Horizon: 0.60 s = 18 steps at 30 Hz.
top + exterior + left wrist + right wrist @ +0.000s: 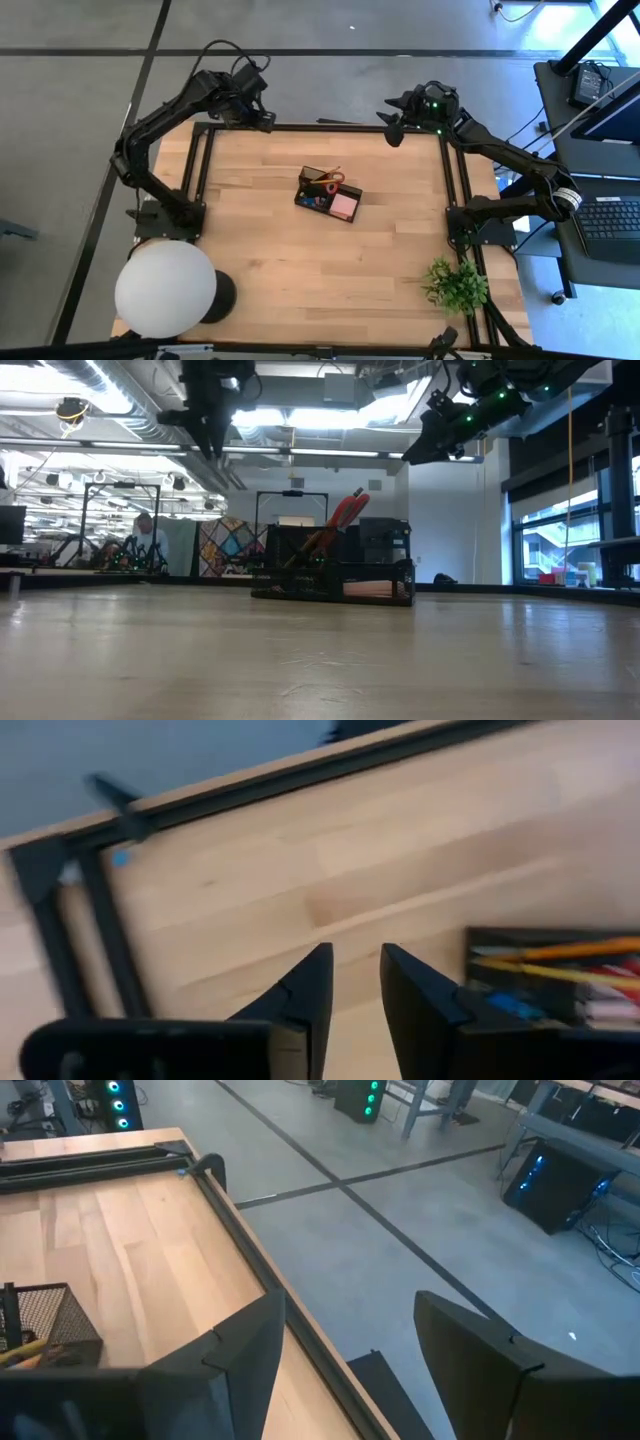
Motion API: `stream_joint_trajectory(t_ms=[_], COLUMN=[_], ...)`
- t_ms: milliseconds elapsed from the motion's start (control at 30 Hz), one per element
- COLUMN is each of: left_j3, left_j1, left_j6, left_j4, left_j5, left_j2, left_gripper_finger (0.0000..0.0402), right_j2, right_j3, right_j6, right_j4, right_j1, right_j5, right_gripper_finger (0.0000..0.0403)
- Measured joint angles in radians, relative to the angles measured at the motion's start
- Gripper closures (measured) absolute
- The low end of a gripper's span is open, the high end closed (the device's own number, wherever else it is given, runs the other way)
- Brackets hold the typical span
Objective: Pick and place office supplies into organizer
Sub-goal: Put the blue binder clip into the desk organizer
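The black organizer [328, 195] stands on its base near the table's middle, and also shows in the low view [335, 575]. Red-handled scissors [325, 180] stick up out of it [345, 510], and the pink note block [344, 205] lies in its near-right compartment. Yellowish pencils [570, 950] and a small blue piece [515, 1007] lie inside. My left gripper [262, 120] hovers high over the table's far-left part, its fingers [355, 990] a little apart and holding nothing. My right gripper [392, 128] hangs high at the far-right edge, partly open [350, 1350] and holding nothing.
A large white round lamp [165, 288] stands at the near-left corner and a green plant [455, 283] at the near-right. A black frame rail [320, 128] runs along the table's edges. A person [145, 535] shows far off in the room.
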Motion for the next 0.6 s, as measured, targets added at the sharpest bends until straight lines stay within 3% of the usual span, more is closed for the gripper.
stream_joint_trajectory(t_ms=[167, 467, 600], left_j3=[0.0, 0.0, -0.006], left_j1=[0.015, 0.071, 0.083], left_j6=[-0.049, -0.053, -0.129], left_j4=[-0.049, -0.084, -0.115], left_j5=[-0.081, -0.105, -0.178], left_j2=[-0.02, -0.136, -0.155], left_gripper_finger=[0.0319, 0.032, 0.032], right_j2=[0.0, 0.0, 0.0], right_j3=[0.0, 0.0, 0.0], right_j6=[0.001, -0.002, -0.002], right_j4=[-0.006, -0.006, -0.005], right_j1=[0.0, 0.0, 0.0], right_j5=[0.0, 0.0, 0.0], right_gripper_finger=[0.0175, 0.0175, 0.0175])
